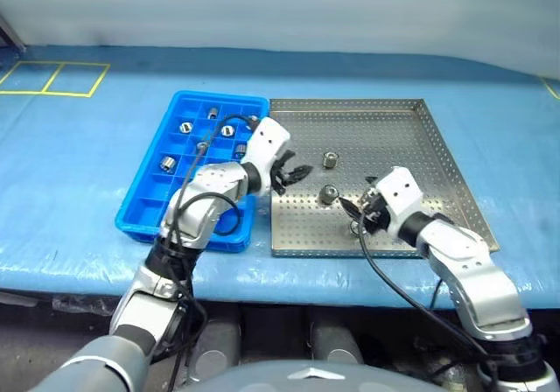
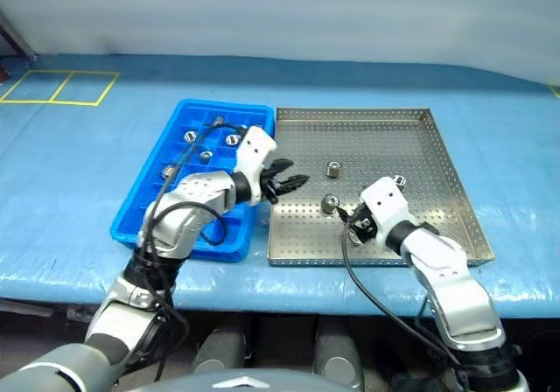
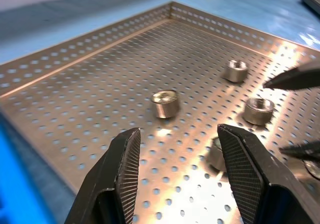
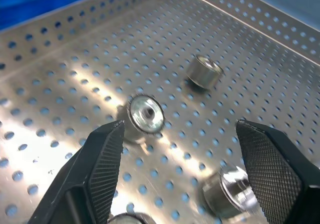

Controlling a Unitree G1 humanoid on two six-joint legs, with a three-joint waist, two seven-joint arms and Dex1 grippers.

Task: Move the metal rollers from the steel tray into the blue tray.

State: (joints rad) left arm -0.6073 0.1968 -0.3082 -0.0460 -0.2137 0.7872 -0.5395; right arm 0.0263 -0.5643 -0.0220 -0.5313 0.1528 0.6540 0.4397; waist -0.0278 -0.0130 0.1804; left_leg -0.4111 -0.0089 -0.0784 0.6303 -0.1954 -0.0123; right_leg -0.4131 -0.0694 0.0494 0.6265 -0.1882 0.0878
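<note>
The steel tray (image 1: 385, 138) lies right of the blue tray (image 1: 131, 221). Loose metal rollers rest on its perforated floor, one (image 1: 330, 159) near the middle and another (image 1: 328, 194) closer to me. My left gripper (image 1: 297, 173) hovers over the steel tray's left part, open and empty. In the left wrist view a roller (image 3: 165, 104) lies ahead between its fingers (image 3: 125, 169). My right gripper (image 1: 352, 206) is open low over the tray's near part. In the right wrist view a roller (image 4: 142, 118) on its side lies between its fingers (image 4: 270, 164).
Several rollers sit in the blue tray's far compartments, such as one (image 1: 185, 128). Both trays rest on a blue cloth-covered table (image 1: 79, 173). Yellow tape squares (image 1: 52, 79) mark its far left. The steel tray's raised rim (image 1: 455, 173) borders the right side.
</note>
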